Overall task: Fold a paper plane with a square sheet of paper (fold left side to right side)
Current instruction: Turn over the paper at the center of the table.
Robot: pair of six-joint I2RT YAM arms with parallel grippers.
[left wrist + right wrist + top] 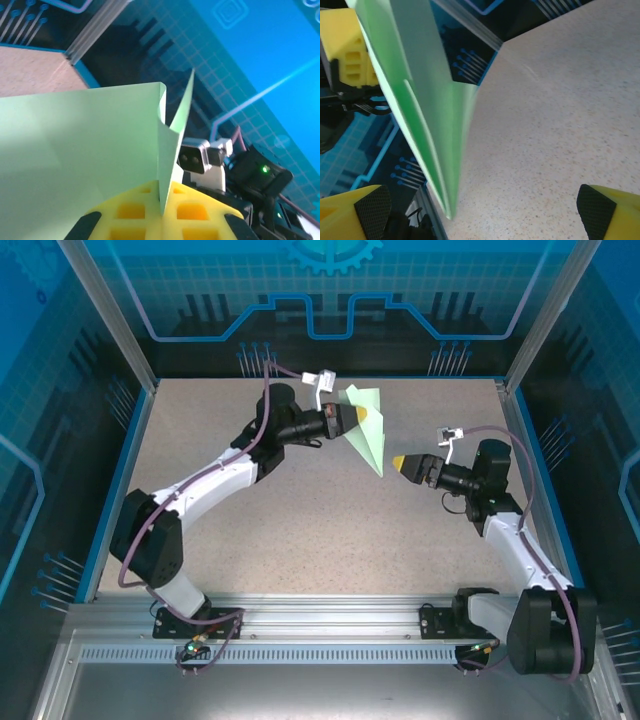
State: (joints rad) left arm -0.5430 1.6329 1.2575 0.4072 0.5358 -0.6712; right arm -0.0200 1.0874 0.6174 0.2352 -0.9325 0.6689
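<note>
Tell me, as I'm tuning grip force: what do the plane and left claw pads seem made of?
Plane: thin matte paper, pale mint-green; it holds sharp creases and lets light through. Left claw pads: yellow, matte, grid-moulded with hollow cells; probably soft plastic or rubber.

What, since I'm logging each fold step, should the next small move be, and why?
Probably ease the open right end effector forward to pinch the lower tip of the folded paper: the left end effector holds it aloft, that tip close ahead.

Top camera looks down from behind the bases over the whole table (300, 530), both wrist cameras sit close in, meeting on the paper plane (368, 430) from opposite sides.
</note>
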